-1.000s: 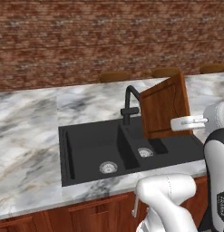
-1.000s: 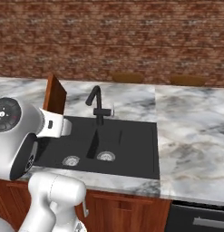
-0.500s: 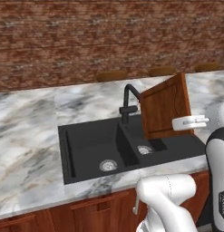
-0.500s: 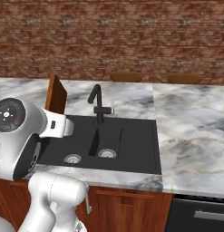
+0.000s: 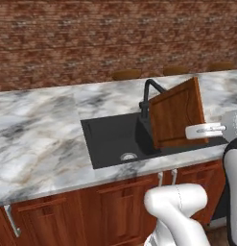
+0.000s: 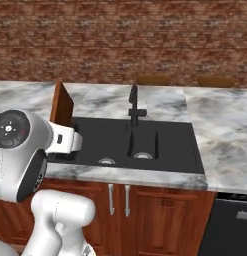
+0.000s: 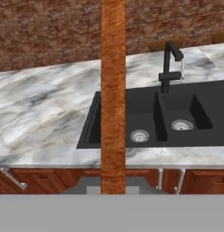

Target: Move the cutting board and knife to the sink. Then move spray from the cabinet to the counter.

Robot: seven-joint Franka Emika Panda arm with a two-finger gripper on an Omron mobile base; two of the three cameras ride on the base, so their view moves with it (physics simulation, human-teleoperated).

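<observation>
Cutting board (image 5: 176, 114) held upright, shifted rightward over sink (image 5: 110, 139)

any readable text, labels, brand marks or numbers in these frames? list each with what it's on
None readable.
The arm's round joint cap carries small marks and a red dot, too small to read as text.
The cutting board, sink, faucet, counter and brick wall carry no writing.
</observation>
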